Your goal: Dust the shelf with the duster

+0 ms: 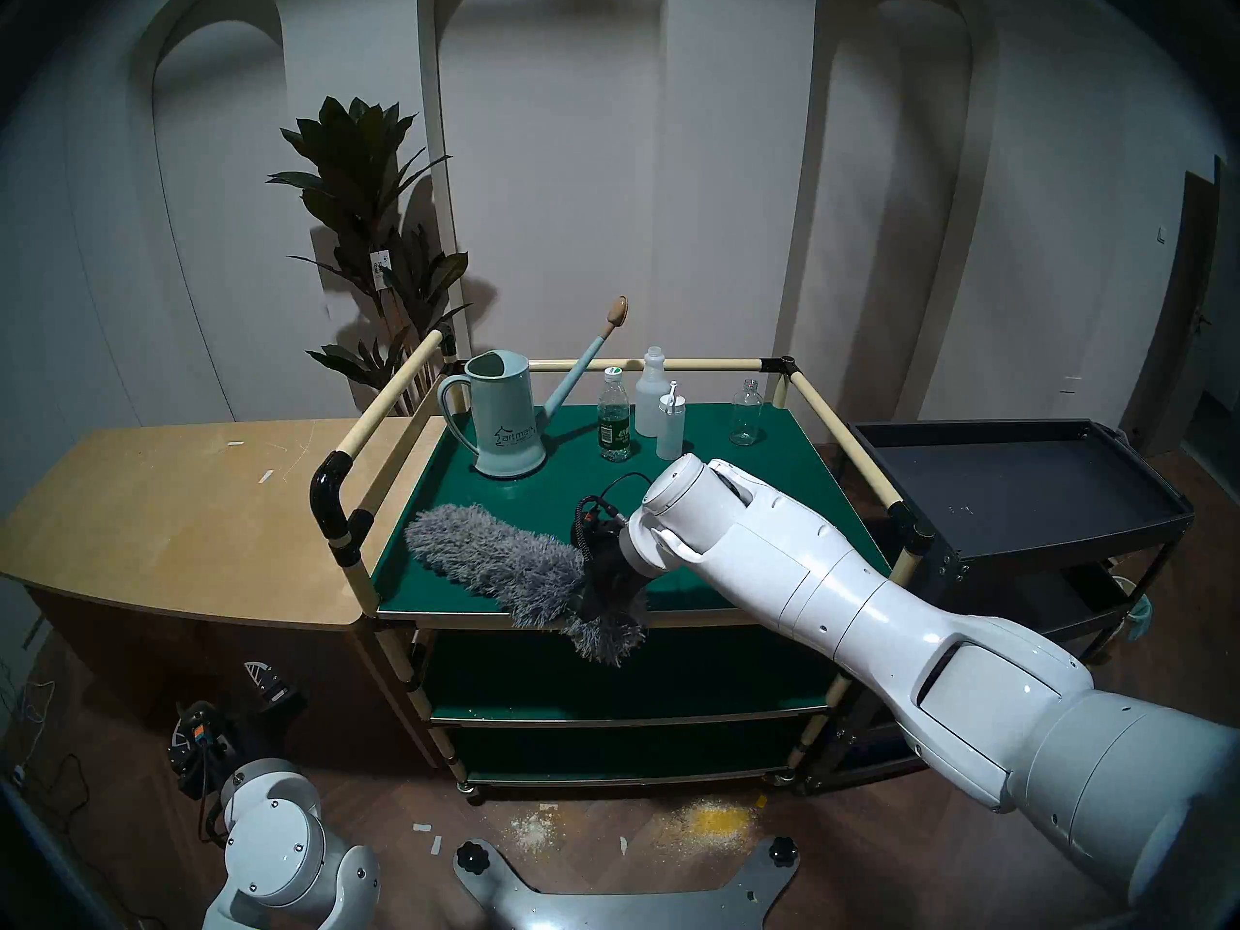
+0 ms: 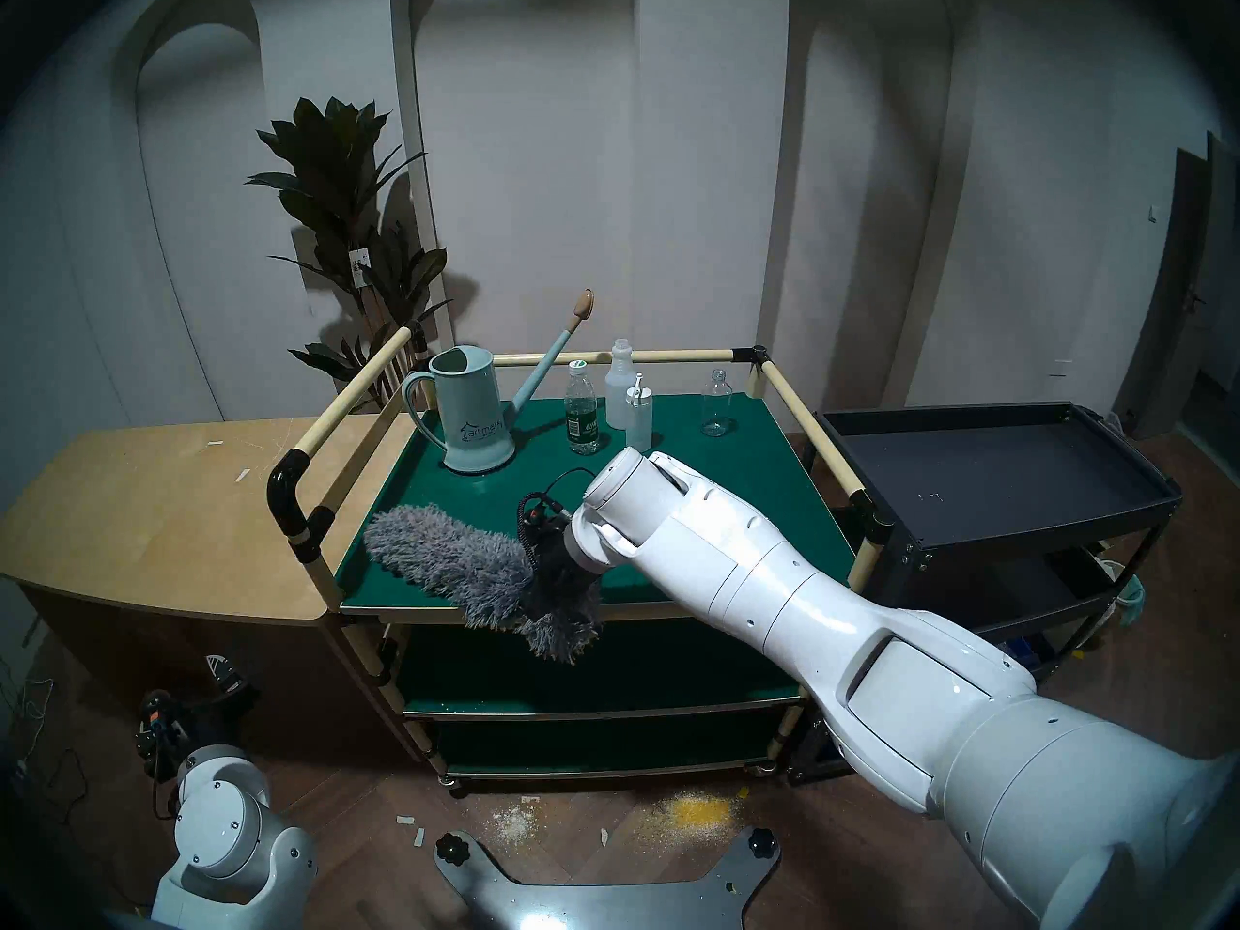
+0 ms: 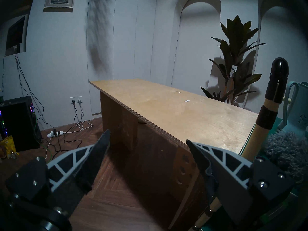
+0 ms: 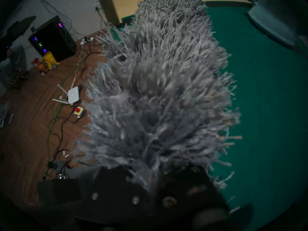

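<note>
The grey fluffy duster [image 1: 490,556] lies slantwise on the front left of the shelf's dark green top board [image 1: 738,452], and its near end overhangs the front edge. My right gripper [image 1: 607,576] is shut on the duster near that end, its fingers buried in the strands. The right wrist view shows the duster [image 4: 158,84] stretching away over the green board [image 4: 266,109]. My left gripper [image 3: 148,137] is open and empty, low beside the shelf's left post. It faces the wooden desk [image 3: 183,109].
A teal watering can [image 1: 503,418], a green-labelled water bottle [image 1: 614,425], two white bottles [image 1: 651,392] and a clear glass bottle [image 1: 746,415] stand at the back of the top board. The black tray cart [image 1: 1006,479] stands to the right. A plant [image 1: 376,237] stands behind.
</note>
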Action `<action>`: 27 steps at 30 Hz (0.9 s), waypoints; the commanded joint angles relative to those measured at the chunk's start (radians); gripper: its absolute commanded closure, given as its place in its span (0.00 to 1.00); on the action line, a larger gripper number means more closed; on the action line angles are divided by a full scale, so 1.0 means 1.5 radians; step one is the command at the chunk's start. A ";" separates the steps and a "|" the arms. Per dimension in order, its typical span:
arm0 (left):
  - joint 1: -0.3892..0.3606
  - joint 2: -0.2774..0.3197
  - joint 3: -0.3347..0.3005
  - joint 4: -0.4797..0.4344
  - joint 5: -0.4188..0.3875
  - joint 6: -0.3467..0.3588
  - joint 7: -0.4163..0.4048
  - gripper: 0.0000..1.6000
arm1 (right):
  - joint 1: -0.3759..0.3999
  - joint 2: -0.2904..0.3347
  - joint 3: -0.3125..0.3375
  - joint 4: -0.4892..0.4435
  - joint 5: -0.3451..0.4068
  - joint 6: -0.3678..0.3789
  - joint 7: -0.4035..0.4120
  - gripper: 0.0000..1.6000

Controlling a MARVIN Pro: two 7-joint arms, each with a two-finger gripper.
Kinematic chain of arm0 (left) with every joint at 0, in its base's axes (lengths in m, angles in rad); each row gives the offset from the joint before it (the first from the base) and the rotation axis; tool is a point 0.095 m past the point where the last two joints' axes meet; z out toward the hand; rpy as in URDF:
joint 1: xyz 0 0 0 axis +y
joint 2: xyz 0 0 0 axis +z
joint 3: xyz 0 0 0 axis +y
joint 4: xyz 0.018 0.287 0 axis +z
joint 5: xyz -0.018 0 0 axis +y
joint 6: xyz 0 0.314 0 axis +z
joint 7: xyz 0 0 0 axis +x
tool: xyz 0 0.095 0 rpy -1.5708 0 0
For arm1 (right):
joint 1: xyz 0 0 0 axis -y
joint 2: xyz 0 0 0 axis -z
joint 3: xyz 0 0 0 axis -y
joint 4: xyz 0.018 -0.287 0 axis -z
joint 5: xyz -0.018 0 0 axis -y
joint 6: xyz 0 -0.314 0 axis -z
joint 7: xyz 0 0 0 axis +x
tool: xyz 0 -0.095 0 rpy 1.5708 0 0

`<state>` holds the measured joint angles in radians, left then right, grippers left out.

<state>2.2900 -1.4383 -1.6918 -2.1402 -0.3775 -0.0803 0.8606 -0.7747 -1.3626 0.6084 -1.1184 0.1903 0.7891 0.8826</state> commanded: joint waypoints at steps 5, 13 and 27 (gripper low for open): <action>0.001 -0.002 0.013 -0.007 0.012 -0.022 -0.003 0.00 | 0.006 0.080 -0.050 -0.124 0.065 0.100 0.120 1.00; -0.007 0.004 0.031 0.000 0.012 -0.020 -0.013 0.00 | 0.009 0.130 -0.026 -0.189 0.147 0.114 0.075 1.00; -0.051 0.041 0.067 0.005 0.025 -0.004 -0.056 0.00 | -0.024 0.252 0.105 -0.222 0.239 0.114 0.009 1.00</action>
<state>2.2586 -1.4132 -1.6083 -2.1250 -0.3578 -0.1011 0.8096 -0.7924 -1.0823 0.6571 -1.4543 0.5043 0.9615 0.8665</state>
